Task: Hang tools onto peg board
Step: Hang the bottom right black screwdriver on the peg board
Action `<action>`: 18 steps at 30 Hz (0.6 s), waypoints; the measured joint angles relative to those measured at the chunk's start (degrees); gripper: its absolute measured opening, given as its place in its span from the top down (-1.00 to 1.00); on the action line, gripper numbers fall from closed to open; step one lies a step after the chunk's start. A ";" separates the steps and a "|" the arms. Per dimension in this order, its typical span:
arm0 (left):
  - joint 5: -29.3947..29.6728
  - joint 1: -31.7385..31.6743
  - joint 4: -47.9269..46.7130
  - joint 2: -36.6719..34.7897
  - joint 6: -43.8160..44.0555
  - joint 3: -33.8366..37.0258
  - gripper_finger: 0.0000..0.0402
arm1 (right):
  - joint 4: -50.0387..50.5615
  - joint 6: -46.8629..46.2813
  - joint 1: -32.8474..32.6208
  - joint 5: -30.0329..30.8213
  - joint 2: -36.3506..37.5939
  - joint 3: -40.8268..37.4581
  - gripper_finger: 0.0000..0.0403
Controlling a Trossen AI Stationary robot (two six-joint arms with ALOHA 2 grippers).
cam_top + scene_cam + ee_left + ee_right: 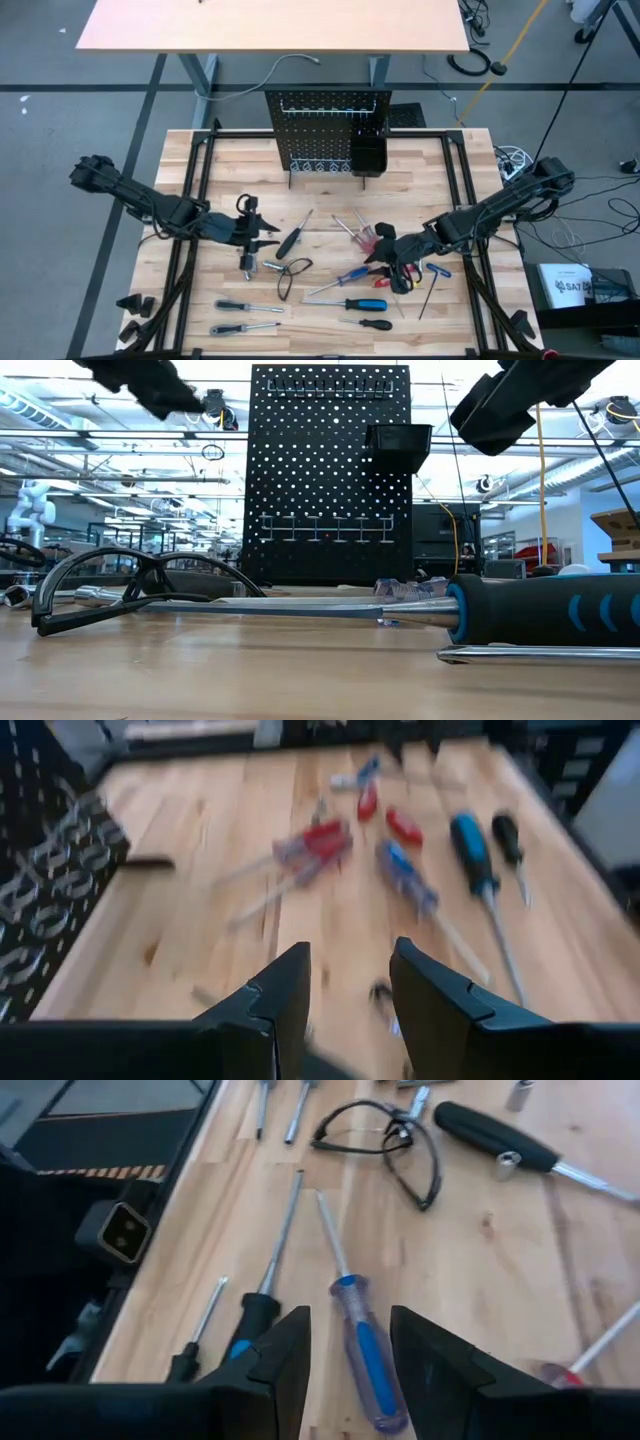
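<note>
The peg board point(328, 130) stands upright on its feet at the table's far middle, its hooks point(325, 525) bare and a black bin point(368, 155) on its right. The tools lie flat on the tabletop: a black-handled screwdriver point(290, 240), a black loop point(292, 272), red-handled screwdrivers point(368, 235), a blue clear-handled screwdriver point(368, 1355), a blue-and-black one point(365, 304) and a hex key point(432, 285). My left gripper point(350, 955) hovers open left of the black-handled screwdriver, nothing between its fingers. My right gripper point(350, 1320) hovers open above the blue clear-handled screwdriver.
Black frame rails point(190, 200) run along the table's left and right sides. Two more screwdrivers point(248, 307) lie near the front left, small silver bits point(250, 262) by the loop. Bare wood lies between the peg board and the tools. A second table point(270, 25) stands beyond.
</note>
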State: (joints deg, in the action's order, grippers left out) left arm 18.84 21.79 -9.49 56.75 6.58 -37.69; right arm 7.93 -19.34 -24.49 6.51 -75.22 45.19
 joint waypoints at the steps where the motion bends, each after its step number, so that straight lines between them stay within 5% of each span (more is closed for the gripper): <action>1: 0.00 -0.03 1.94 0.86 -0.91 0.00 0.30 | 0.00 0.06 0.00 0.82 0.02 0.00 0.35; 6: 1.16 -0.06 7.08 4.03 -7.10 0.00 0.30 | 0.86 2.21 0.06 4.10 0.02 0.00 0.35; 12: 3.87 -2.05 8.63 4.90 -3.17 0.02 0.30 | 4.25 1.09 0.04 4.04 0.07 0.11 0.34; 18: 2.45 -5.57 7.86 4.75 -2.87 0.02 0.30 | 15.28 -4.61 0.18 5.11 0.10 2.44 0.08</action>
State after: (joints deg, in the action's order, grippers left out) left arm 21.29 16.22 -1.63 61.49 3.71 -37.67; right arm 23.20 -23.95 -24.31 11.62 -75.12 47.63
